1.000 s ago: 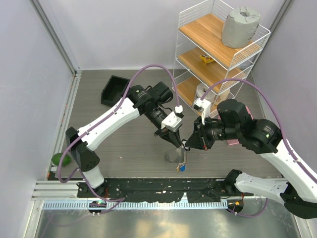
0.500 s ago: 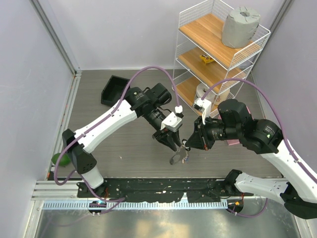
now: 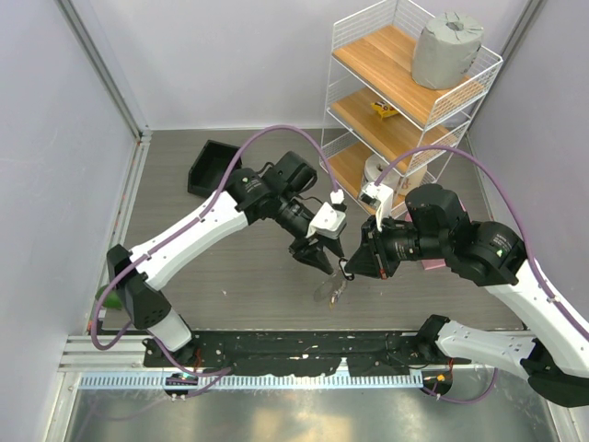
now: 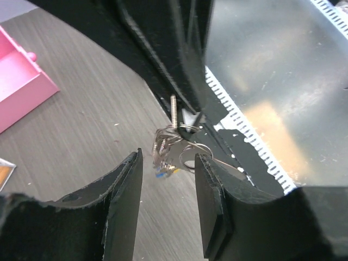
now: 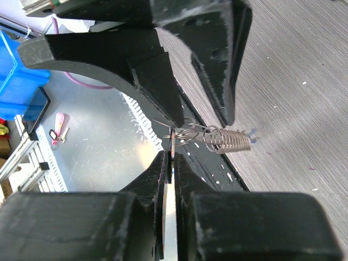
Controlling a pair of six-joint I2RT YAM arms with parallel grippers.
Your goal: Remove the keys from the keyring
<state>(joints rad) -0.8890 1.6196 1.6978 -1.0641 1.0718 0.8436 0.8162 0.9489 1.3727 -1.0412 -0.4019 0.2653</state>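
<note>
The keyring is a bunch of thin silver wire rings with a small wire coil, hanging well above the grey floor. My right gripper is shut on a thin flat metal piece of it. In the left wrist view the bunch hangs beyond my fingertips, with a speck of blue and yellow from the keys at its lower left. My left gripper is open and empty, just up-left of the bunch. Its fingers show above the rings in the right wrist view. The black key is not visible.
A white wire shelf with wooden boards and a grey roll stands at the back right. A black tray lies at the back left. A pink box sits on the floor. The black base rail and a metal sheet run along the front.
The hanging bunch has swung up and shortened; the blue key that dangled low no longer shows from above. My left gripper has drawn slightly up and back from it. The right gripper holds still.
</note>
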